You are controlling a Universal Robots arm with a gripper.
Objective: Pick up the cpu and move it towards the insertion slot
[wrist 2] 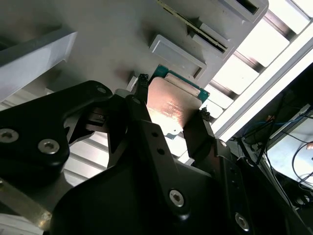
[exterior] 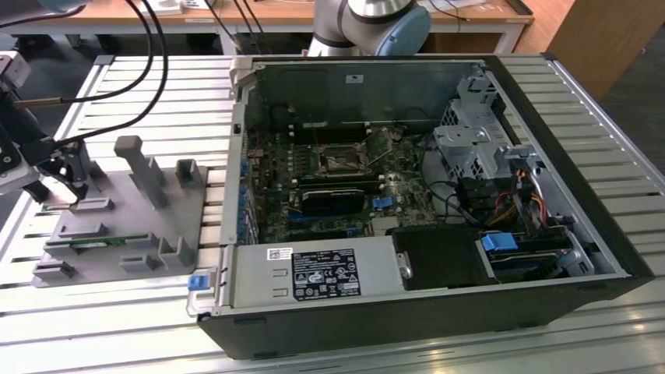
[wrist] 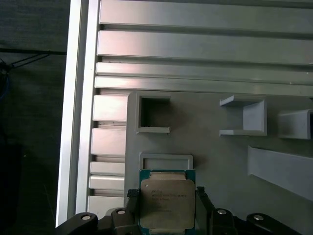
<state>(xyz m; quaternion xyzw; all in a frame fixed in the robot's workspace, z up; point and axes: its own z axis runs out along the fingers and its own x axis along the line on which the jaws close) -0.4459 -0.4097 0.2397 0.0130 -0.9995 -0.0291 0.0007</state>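
Slatted aluminium table (exterior: 124, 343) bears a grey fixture (exterior: 114, 234); over it, the claw (wrist 2: 172, 100) clamps the cpu (wrist: 166, 203).

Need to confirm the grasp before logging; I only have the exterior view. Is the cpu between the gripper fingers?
Observer: Yes. In both wrist views the cpu sits between the fingers of the gripper, one finger against each of two opposite edges.
Operator: Which face is up?
Observer: The silvery metal face is toward the first wrist camera, with a green board edge around it.
Operator: Is it off the fixture?
Observer: Cannot tell if it is lifted. It is over the grey fixture, right beside a shallow rectangular frame.
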